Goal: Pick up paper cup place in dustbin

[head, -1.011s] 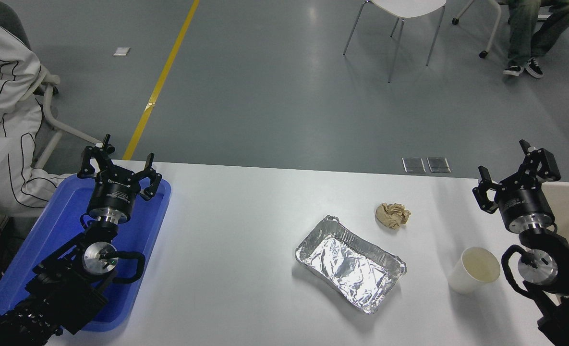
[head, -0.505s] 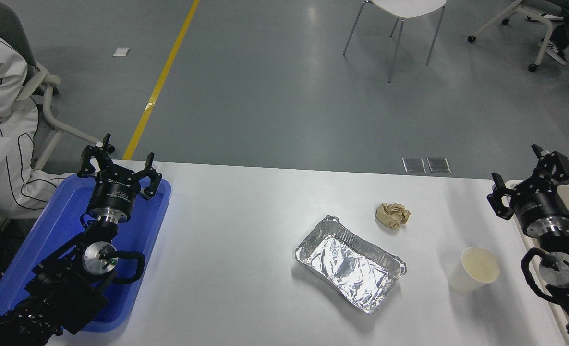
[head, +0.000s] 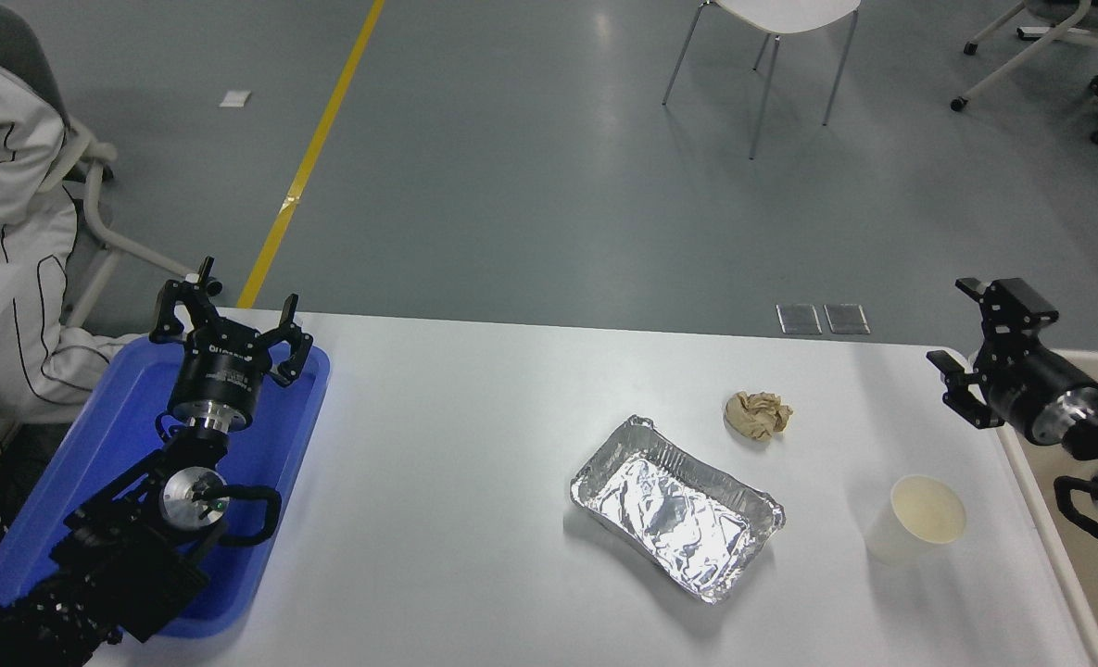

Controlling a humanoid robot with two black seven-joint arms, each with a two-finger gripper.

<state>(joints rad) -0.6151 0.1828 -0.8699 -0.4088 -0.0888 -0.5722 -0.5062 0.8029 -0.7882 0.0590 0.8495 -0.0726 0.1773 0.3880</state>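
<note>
The white paper cup (head: 915,530) stands upright on the white table (head: 474,482) at the right, its cream inside showing. The beige dustbin (head: 1072,547) with a white rim sits at the table's right edge, partly cut off by the picture. My right gripper (head: 964,345) is open and empty, raised near the table's far right corner, up and to the right of the cup, with its arm over the dustbin. My left gripper (head: 229,315) is open and parked over the blue tray at the left.
A crinkled silver foil tray (head: 675,508) lies left of the cup. A crumpled brown paper ball (head: 757,414) lies behind it. A blue plastic tray (head: 94,463) sits at the left edge. A person in white sits at the far left (head: 11,185).
My right arm has turned its gripper almost in place, so that it now points left. The cup has not moved. The left arm has not moved.
</note>
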